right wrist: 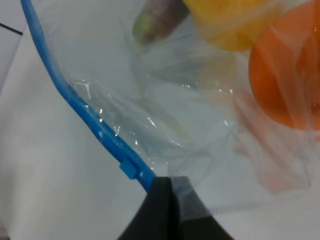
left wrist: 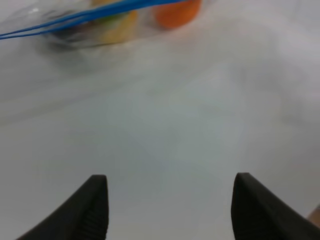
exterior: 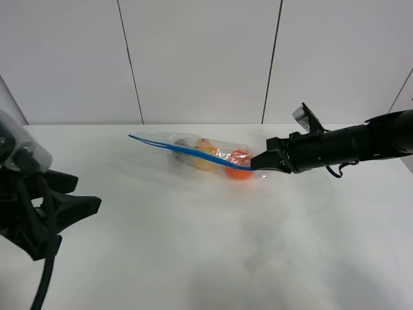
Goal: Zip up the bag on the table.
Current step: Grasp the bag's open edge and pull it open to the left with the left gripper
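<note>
Bag [exterior: 205,152] lies on the white table [exterior: 258,245], with the right gripper [exterior: 261,161] pinched tight on its blue zipper strip [exterior: 184,151] at the orange's end. The left gripper [left wrist: 170,186] hangs spread, well away from the bag, so I reckon a pull just drags the whole bag.

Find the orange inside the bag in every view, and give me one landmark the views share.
Exterior high: the orange lies in the right end of the bag, just left of the right gripper.
Left wrist: the orange is at the picture's upper edge, right of centre.
Right wrist: the orange is at the picture's right edge, upper half.
Shared landmark: the blue zipper strip.
</note>
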### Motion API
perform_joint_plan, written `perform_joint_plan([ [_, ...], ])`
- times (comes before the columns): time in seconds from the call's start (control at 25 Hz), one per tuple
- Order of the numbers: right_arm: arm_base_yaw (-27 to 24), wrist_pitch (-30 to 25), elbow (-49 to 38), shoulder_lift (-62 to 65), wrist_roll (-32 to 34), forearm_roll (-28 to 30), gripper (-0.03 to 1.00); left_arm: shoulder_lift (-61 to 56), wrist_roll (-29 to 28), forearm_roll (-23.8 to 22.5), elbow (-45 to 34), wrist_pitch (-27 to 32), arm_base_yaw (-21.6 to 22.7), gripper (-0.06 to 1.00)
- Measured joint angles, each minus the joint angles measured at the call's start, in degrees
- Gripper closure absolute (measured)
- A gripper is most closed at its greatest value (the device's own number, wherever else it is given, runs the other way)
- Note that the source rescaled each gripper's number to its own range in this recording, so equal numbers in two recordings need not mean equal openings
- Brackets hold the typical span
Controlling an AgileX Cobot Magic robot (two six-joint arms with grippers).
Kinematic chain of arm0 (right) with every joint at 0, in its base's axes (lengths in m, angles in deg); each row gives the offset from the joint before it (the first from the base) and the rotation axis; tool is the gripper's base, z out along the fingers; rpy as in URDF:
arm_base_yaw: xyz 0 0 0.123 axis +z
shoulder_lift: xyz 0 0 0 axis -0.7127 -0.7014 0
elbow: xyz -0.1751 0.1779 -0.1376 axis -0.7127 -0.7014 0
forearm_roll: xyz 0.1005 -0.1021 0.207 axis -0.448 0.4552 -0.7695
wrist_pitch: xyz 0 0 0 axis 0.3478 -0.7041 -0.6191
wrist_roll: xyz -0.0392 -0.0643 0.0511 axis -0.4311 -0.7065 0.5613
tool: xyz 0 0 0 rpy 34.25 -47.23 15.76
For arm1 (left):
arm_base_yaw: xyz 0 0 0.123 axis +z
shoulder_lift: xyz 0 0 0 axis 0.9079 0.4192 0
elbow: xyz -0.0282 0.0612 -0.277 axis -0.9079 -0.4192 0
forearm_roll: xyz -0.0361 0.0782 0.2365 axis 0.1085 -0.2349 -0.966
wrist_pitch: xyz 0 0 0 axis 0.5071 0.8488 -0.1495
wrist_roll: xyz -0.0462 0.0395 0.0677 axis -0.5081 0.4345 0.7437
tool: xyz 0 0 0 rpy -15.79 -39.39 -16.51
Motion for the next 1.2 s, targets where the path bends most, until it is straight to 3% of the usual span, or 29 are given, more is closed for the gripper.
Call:
perform_joint_plan([
  [0.28, 0.0, 0.0, 0.0, 0.0, 0.1, 0.0, 0.97, 0.0, 0.0, -4.9, 0.0, 0.5, -2.7, 0.19],
  [0.6, 0.0, 0.0, 0.0, 0.0, 0.1, 0.0, 0.97, 1.2, 0.0, -6.3, 0.1, -2.3, -2.6, 0.19],
  [1.2, 0.0, 0.0, 0.0, 0.0, 0.5, 0.0, 0.97, 21.6, 3.3, -6.7, 12.3, -6.5, -2.6, 0.19],
])
